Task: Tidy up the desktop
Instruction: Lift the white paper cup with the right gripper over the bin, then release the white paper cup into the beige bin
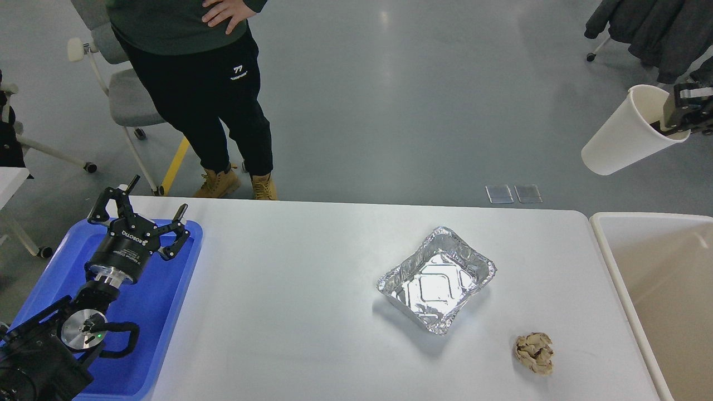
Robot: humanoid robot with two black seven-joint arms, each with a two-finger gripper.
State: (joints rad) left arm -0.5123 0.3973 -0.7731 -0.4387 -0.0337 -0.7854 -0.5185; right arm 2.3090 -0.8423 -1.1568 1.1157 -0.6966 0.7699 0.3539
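Observation:
The white desktop (289, 301) fills the lower part of the head view. On it lie a foil tray (437, 278) right of centre and a crumpled brown paper ball (534, 352) near the front right. My left gripper (151, 207) is open and empty above the blue tray (150, 312) at the left. My right gripper (675, 114) is at the upper right edge, shut on the rim of a white paper cup (626, 133), holding it tilted high in the air beyond the desktop's far right corner.
A beige rimmed bin (610, 245) stands against the desktop's right edge. A person in black trousers (206, 94) stands behind the far left edge, with a chair (120, 94) beside. Dark coats (646, 28) hang at the upper right.

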